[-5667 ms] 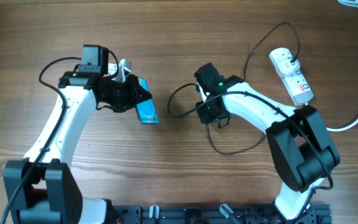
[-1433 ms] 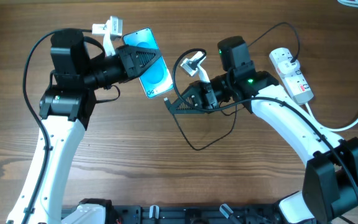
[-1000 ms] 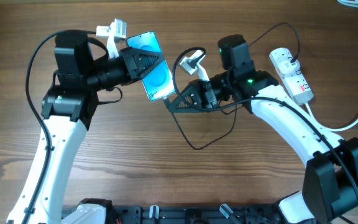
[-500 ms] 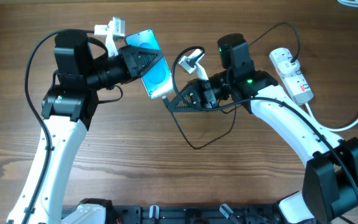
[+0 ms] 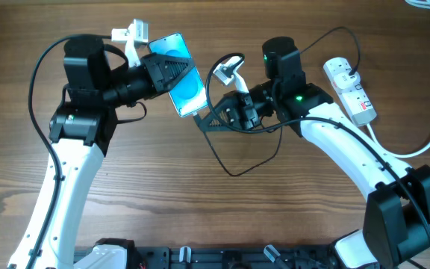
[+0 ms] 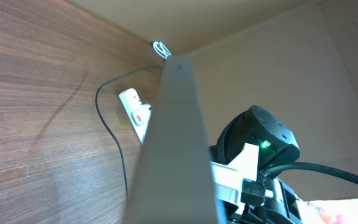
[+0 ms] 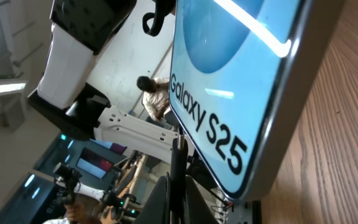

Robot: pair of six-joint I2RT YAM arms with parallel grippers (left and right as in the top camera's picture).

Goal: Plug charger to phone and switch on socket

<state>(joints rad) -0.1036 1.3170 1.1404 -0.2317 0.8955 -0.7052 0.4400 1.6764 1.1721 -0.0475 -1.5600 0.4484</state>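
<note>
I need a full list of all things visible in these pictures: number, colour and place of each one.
phone: one, teal-blue screen, held above the table, left of centre.
charger: one, black cable, looping from socket to centre.
socket: one, white with red switches, upper right.
thick lead: one, white, from socket toward right edge.
table: one, brown wood, under everything.
left arm: one, white and black, left side, jaws shut on phone.
right arm: one, white and black, right side, jaws shut on charger tip.
</note>
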